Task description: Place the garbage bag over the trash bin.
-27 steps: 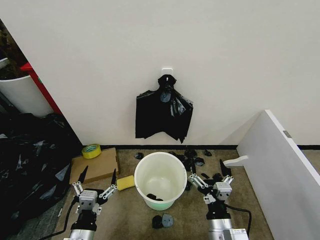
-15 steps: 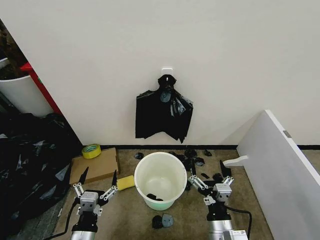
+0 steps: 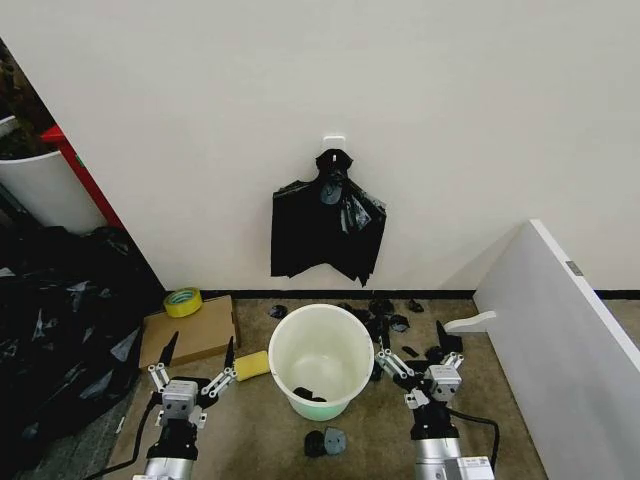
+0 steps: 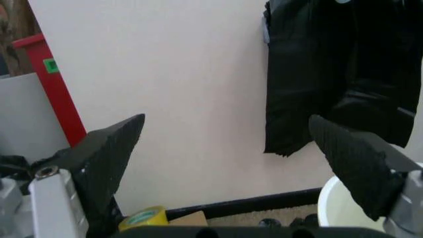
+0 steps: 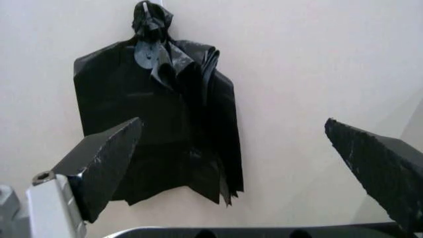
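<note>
One round, tapered white plastic trash bin (image 3: 321,360) stood on the floor below one cape-shaped bunch of black bags (image 3: 327,228) hung on the wall; inside lay one small black scrap (image 3: 303,394). Two tools flanked it: left tool (image 3: 195,367) and right tool (image 3: 412,354), each with fingers spread, holding nothing. One yellow tape roll (image 3: 182,301) sat on one cardboard box (image 3: 190,330).

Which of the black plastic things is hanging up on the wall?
The cape-shaped bunch of bags, knotted at a white hook above the white bin. The big black heap and the small scraps lie on the floor.
</note>
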Controlling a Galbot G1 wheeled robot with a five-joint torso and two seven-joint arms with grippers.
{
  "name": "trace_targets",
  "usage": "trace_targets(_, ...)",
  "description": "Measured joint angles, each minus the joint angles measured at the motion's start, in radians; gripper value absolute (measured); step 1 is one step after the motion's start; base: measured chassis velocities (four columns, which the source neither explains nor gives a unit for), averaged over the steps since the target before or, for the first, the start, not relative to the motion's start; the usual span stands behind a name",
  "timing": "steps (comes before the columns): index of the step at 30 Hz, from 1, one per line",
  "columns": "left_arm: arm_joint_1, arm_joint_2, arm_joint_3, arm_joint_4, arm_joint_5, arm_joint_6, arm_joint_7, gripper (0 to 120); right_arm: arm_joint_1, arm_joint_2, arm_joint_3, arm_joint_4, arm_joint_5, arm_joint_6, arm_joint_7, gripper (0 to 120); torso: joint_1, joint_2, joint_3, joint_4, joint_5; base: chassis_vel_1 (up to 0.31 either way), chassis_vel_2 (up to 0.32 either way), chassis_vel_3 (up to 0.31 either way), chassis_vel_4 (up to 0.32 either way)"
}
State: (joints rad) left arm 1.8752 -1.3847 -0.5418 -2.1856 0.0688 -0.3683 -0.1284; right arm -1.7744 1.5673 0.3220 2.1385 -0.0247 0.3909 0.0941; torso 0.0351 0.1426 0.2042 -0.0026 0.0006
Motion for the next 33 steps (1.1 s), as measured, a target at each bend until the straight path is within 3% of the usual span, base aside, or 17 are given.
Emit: trace_targets(33,0.007,0.013,-0.008,-0.004,-0.003,0.004,0.003,97,0.032,-0.015,-0.010,-0.044,0.001,-0.014,0.001,100,0.000,0.000,0.000,0.0000,0.0003,0.000,0.000,0.000,0.000)
